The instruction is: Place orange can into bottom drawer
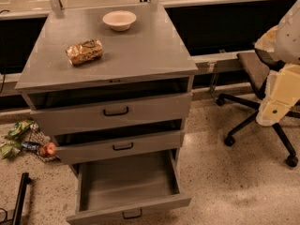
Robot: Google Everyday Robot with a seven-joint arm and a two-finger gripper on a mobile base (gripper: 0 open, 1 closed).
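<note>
The orange can (84, 51) lies on its side on the grey cabinet top (140, 50), left of centre. The bottom drawer (126, 182) is pulled far out; its inside shows nothing in it, and a black handle is on its front. My gripper (275, 110) is at the right edge of the view, at the end of the cream arm. It hangs well to the right of the cabinet, higher than the cabinet top, and is far from the can.
A cream bowl (119, 20) stands at the back of the cabinet top. The top drawer (112, 111) and middle drawer (119, 146) are slightly out. A black office chair (253, 71) stands right of the cabinet. Snack bags and an apple (48, 149) lie on the floor at left.
</note>
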